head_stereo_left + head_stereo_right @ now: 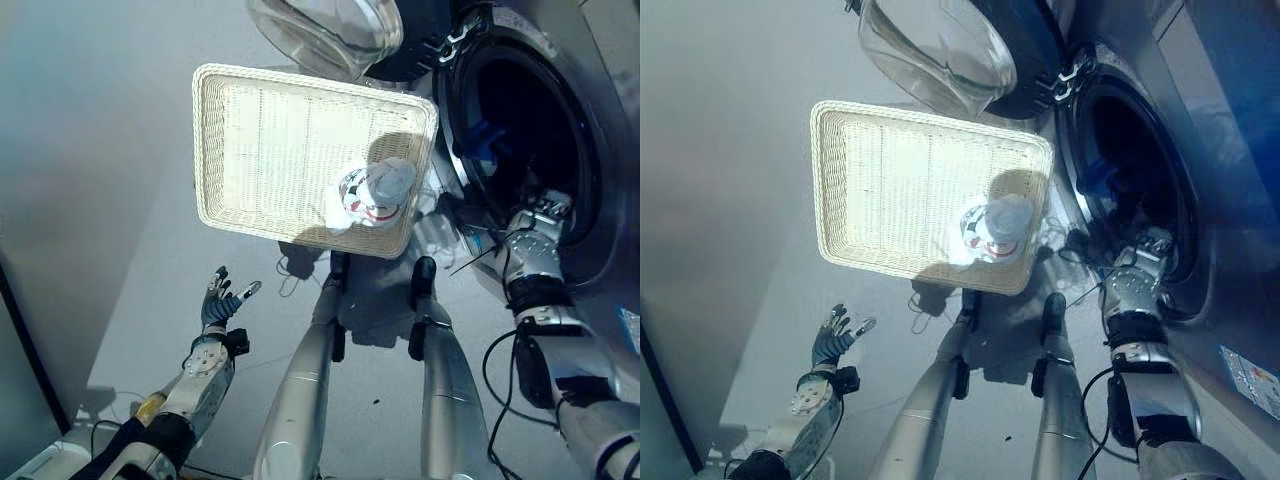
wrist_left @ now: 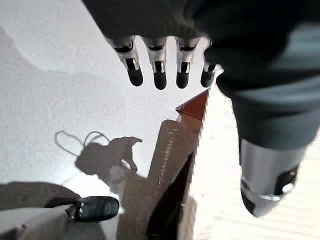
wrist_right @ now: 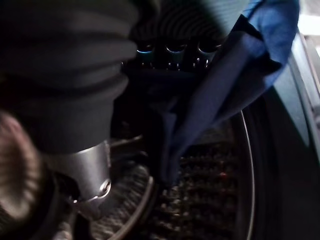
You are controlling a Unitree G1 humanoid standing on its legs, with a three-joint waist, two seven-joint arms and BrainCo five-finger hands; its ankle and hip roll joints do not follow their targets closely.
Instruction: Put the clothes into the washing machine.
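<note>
A white wicker basket (image 1: 300,80) stands raised off the floor in front of me. One white and grey garment with red print (image 1: 375,195) lies in its corner nearest the washing machine (image 1: 610,70). The machine's round opening (image 1: 530,110) is at my right, its glass door (image 1: 330,30) swung out beyond the basket. A blue cloth (image 1: 485,140) hangs inside the dark drum. My right hand (image 1: 540,215) is at the opening's lower rim, fingers (image 3: 175,50) straight, with the blue cloth (image 3: 240,75) just past them. My left hand (image 1: 220,300) is open, low over the floor.
The floor is pale grey, with bare room to the basket's left. A brown cardboard piece (image 2: 170,165) lies below the left hand. A white object (image 1: 40,460) sits at the lower left corner.
</note>
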